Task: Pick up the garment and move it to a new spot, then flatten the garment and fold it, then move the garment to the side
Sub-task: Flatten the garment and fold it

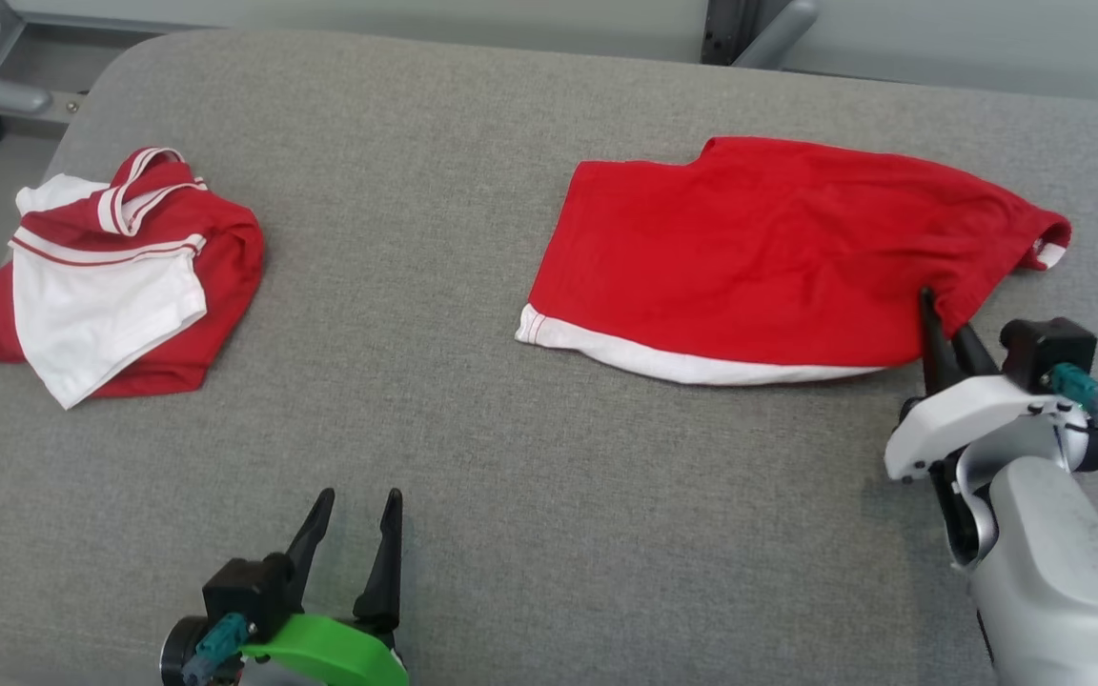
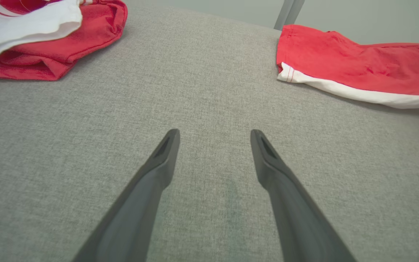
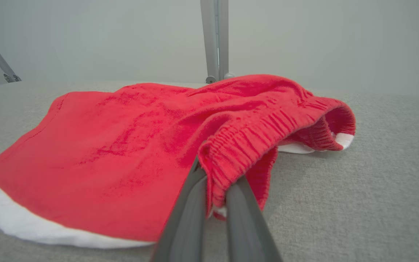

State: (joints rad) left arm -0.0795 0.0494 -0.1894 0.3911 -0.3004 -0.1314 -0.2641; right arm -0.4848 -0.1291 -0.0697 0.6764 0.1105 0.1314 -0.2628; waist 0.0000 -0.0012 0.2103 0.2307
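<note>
The right claw (image 1: 945, 314) is pinched tight on the gathered elastic waistband of the soft red knit shorts with a white hem (image 1: 759, 248), lying mostly flat on the grey woven surface (image 1: 511, 476). The left claw (image 1: 359, 495) gapes wide, empty.

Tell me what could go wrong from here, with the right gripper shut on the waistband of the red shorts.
1. The right gripper pinches only a small bunch of the elastic waistband, so the red shorts may slip free when lifted.
2. The left gripper is open over the grey table, well apart from the shorts. Held at one point, they would likely hang bunched and land crumpled.
</note>
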